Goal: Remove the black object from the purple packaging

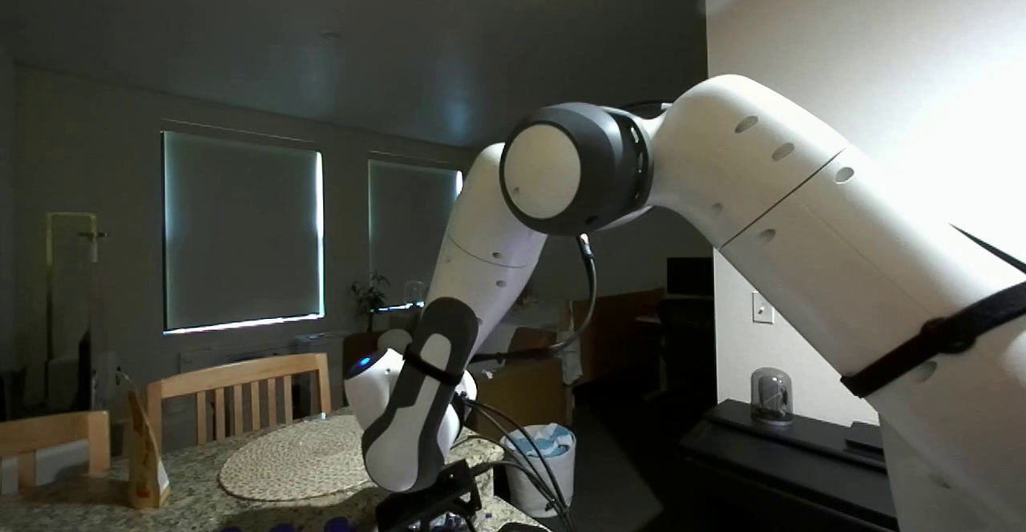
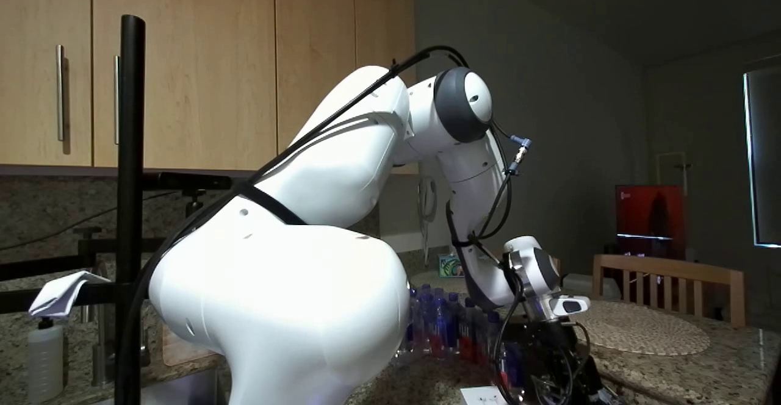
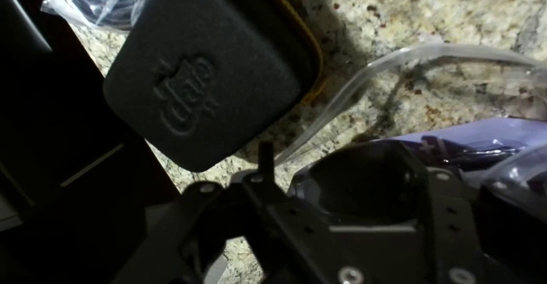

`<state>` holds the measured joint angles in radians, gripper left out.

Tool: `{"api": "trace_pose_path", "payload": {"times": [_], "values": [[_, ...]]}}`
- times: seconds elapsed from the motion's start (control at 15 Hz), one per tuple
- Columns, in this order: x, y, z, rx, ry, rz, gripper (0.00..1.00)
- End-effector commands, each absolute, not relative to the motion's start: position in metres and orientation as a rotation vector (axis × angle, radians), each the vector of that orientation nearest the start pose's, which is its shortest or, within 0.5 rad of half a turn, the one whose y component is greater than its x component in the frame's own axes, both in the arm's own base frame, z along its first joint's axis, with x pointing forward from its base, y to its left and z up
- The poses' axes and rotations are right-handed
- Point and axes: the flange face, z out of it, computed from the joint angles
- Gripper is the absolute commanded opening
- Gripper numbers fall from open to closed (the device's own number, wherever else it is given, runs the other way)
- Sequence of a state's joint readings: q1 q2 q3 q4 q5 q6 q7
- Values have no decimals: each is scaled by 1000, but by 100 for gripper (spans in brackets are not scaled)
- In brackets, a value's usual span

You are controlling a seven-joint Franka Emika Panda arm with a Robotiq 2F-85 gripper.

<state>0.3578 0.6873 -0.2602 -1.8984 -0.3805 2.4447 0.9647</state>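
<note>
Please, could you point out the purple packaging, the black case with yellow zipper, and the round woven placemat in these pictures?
Purple packaging (image 3: pixel 504 130): in the wrist view, on its plain purple part.
Black case (image 3: pixel 222 78): in the wrist view, on its embossed face.
Round woven placemat (image 1: pixel 295 460): in an exterior view, on its woven top.

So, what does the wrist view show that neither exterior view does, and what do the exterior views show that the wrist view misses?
Wrist view only: the yellow-trimmed dark case with a molded logo, the purple packaging and a translucent strip.

Exterior views only: the pale round placemat, a wooden chair and the white arm, all visible in both exterior views.

Shared: the speckled stone surface.
</note>
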Motion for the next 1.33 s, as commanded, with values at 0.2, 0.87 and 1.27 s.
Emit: {"api": "trace_pose_path", "payload": {"times": [0.2, 0.87, 1.27], "values": [[609, 62, 143, -3434, 907, -243, 100], [607, 55, 97, -3480, 860, -113, 100], [612, 70, 92, -3492, 833, -216, 100]]}}
